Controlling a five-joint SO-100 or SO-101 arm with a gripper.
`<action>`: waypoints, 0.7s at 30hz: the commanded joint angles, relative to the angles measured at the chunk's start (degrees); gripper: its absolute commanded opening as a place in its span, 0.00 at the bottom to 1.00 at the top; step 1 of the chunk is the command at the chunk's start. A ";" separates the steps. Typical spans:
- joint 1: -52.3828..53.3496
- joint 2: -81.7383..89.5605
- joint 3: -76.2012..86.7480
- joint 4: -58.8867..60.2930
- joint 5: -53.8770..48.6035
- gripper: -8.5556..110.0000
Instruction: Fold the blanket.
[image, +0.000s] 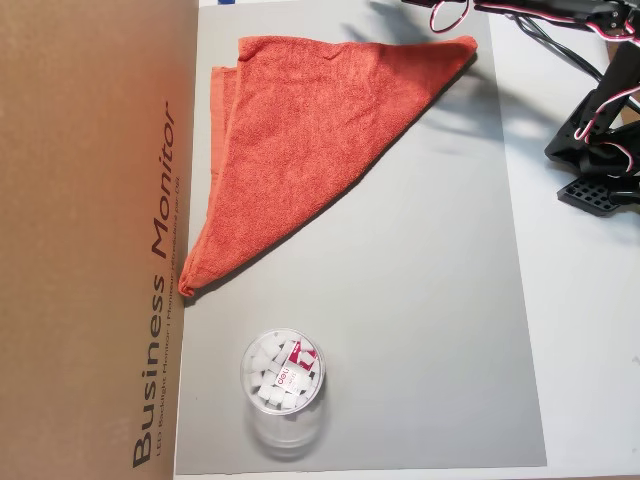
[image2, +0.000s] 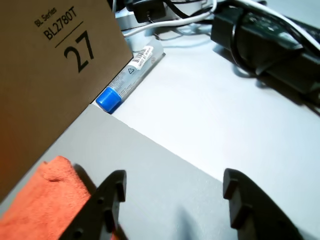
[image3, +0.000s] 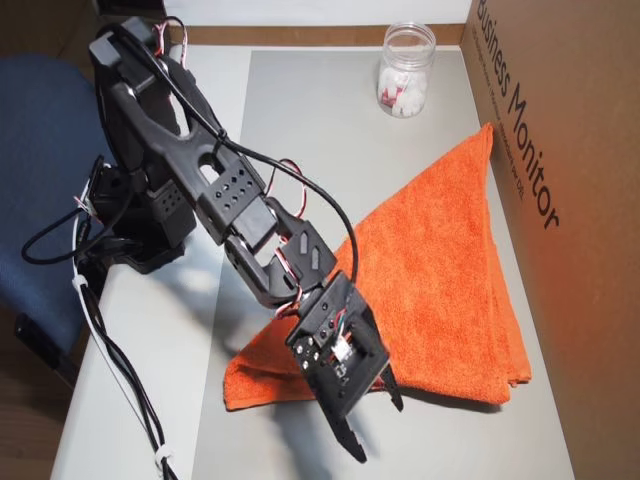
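The blanket (image: 310, 140) is an orange-red terry towel lying folded into a triangle on the grey mat (image: 420, 300), with one side along the cardboard box. In another overhead view the blanket (image3: 440, 290) spreads under the arm. My gripper (image3: 378, 430) hangs open over the mat just past the blanket's near edge, close to its left corner. The wrist view shows both black fingers apart with nothing between them, my gripper (image2: 175, 182) above bare mat. A blanket corner (image2: 45, 200) lies just left of the left finger (image2: 107, 205).
A large cardboard monitor box (image: 90, 240) borders the mat. A clear jar (image: 283, 385) of white pieces stands on the mat. A blue-capped tube (image2: 127, 77) lies by the box. Cables and a black block (image2: 260, 40) sit beyond. The arm's base (image3: 140, 200) stands beside the mat.
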 joint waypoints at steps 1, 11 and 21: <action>0.35 7.91 2.72 -0.18 4.31 0.24; 2.29 28.30 22.06 -0.09 12.39 0.24; 7.56 47.64 32.78 19.60 12.92 0.20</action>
